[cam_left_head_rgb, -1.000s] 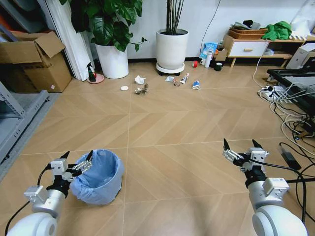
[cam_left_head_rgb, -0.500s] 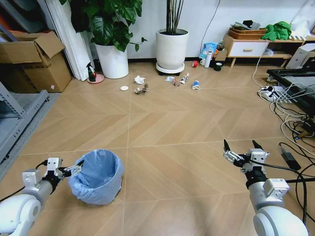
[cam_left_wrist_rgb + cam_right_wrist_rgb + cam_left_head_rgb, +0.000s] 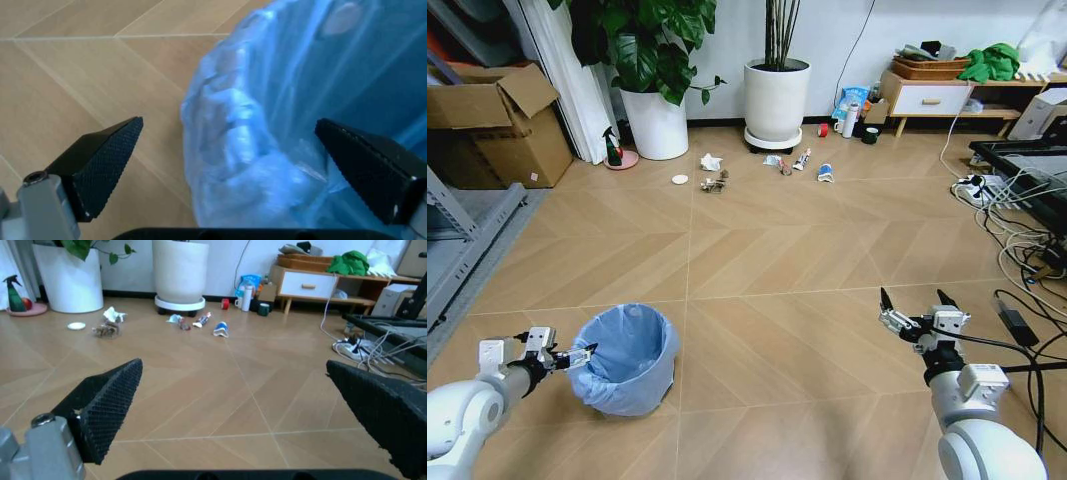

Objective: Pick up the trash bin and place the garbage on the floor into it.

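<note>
Trash bin [image 3: 627,358]: small round bin lined with a crinkly light blue bag, standing upright on the floor [image 3: 777,250] in the lower left of the head view. In the left wrist view the bag-covered rim and wall [image 3: 267,150] take up the centre and right of the frame.

Left gripper [image 3: 575,355]: lower left of the head view, level with the bin's near-left rim, fingers apart. In its own wrist view one black fingertip [image 3: 107,160] lies over bare floor outside the bin and the other [image 3: 373,170] over the blue liner, so the rim sits between the open fingers; contact cannot be told.

Right gripper [image 3: 914,305]: lower right of the head view, above bare floor, well apart from the bin, fingers spread wide and holding nothing.

Garbage, scattered on the floor in the upper centre of the head view, before two large white plant pots [image 3: 777,100]:
- crumpled white paper [image 3: 711,162]
- white disc [image 3: 680,180]
- small brownish crumpled piece [image 3: 714,184]
- white printed tube [image 3: 802,159]
- blue-white wrapper [image 3: 825,173]

All of it lies well apart from the bin and both grippers.

Surroundings: cardboard box [image 3: 497,120] at upper left; low white cabinet [image 3: 932,98] at upper right; tangle of cables [image 3: 1017,230] along the right edge.
</note>
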`<state>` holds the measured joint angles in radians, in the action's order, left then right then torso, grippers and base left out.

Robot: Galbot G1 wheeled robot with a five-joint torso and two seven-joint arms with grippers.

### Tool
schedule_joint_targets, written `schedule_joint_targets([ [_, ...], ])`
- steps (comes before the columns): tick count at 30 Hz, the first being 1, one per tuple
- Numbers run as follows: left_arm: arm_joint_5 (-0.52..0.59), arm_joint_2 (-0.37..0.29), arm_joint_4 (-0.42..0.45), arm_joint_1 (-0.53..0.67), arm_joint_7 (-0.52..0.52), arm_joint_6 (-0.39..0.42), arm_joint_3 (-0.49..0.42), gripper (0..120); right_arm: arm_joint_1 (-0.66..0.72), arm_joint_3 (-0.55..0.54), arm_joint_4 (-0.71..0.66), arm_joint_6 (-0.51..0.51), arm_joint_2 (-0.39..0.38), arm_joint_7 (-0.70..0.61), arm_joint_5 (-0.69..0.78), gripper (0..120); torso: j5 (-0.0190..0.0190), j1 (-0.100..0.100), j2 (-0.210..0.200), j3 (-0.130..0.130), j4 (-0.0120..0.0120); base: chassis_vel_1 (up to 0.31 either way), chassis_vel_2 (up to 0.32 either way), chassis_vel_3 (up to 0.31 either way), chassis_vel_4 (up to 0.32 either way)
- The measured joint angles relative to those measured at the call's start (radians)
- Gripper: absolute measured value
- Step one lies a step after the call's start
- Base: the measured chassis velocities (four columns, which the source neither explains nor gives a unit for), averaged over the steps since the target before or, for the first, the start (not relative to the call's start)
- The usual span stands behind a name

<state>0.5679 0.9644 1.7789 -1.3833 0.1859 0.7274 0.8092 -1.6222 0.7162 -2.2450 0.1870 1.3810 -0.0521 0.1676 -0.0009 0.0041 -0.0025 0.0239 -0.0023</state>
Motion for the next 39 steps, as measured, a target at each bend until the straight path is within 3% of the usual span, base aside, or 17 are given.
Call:
schedule_joint_targets([
  [9,-0.009,0.012,-0.053,0.034,0.000,-0.006,-0.017,100,0.003,-0.007,0.020,0.000,-0.005,0.000,0.000,100,0.0000,0.000,0.000,0.000,0.0000,0.000,0.000,0.000,0.000],
  [39,-0.048,0.052,-0.107,0.103,-0.001,-0.002,-0.067,100,0.023,-0.031,0.051,-0.001,-0.020,0.002,0.004,100,0.0000,0.000,0.000,0.000,0.0001,0.000,0.000,0.000,0.000],
])
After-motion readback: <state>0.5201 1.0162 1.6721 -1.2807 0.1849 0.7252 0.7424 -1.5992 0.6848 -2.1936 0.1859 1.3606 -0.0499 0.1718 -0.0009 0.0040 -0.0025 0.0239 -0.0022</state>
